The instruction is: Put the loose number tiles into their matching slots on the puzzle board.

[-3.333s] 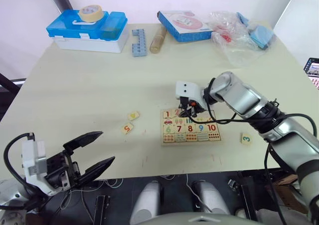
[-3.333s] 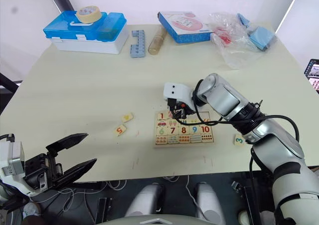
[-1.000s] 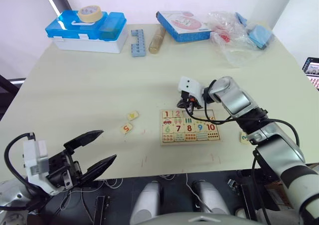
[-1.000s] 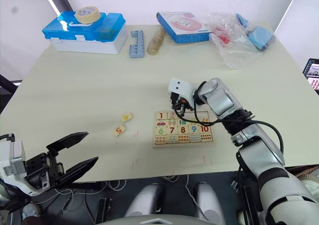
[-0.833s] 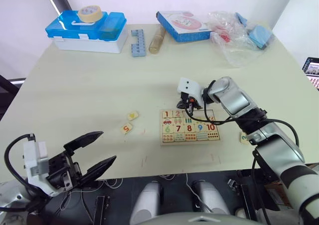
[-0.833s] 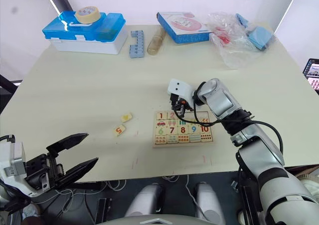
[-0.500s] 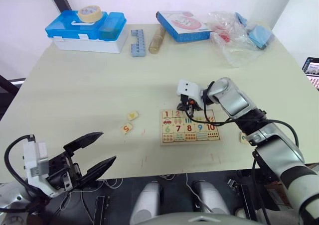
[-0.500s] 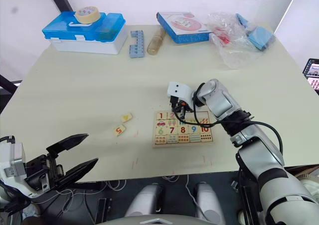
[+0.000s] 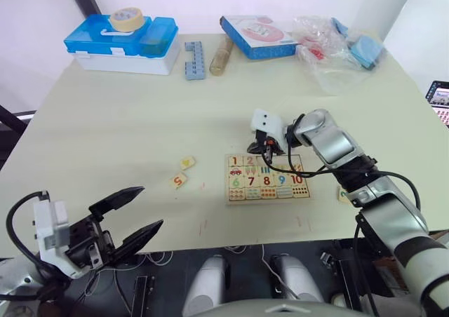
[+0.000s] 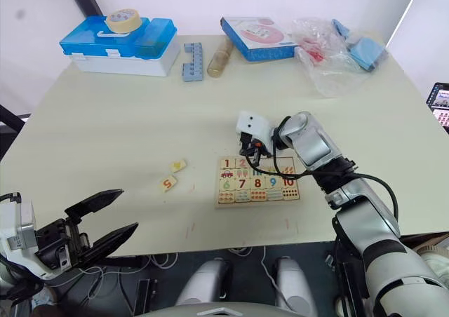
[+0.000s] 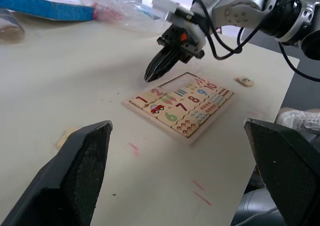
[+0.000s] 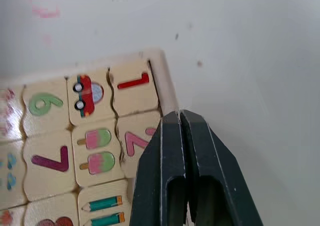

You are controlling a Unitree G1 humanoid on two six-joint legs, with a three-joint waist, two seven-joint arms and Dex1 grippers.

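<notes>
— What's on the wide pale cream bench (image 9: 126,142) from where you stand?

— At the far edge, a blue-lidded white plastic case (image 9: 123,43) with a roll of tan tape (image 9: 127,17) on top. Beside it lie a strip of blue toy bricks (image 9: 195,59), a brown tube (image 9: 222,55), a flat blue-edged box with a pink front (image 9: 261,36) and a crumpled clear plastic bag (image 9: 330,54).

— And the puzzle?

— The small flat pale-wood puzzle board with coloured numbers (image 9: 267,178) lies near the bench's front edge, right of the middle. Its slots look filled with numbers and counting pictures as far as I can make out.

— Where are the robot's hands?

— The right hand (image 9: 266,151) hangs at the board's far edge, its two black fingers pressed together with nothing between them; the tips are over the red 2, next to the red 1. The left hand (image 9: 133,215) is low at the front left, off the bench's edge, fingers spread wide and empty.

— Any loose pieces?

— Two small square pale-wood tiles sit left of the board: one with a red 5 (image 9: 178,181), and just beyond it one with a yellow mark (image 9: 186,163). A third tile with a green 3 (image 11: 244,80) lies well to the board's right.
</notes>
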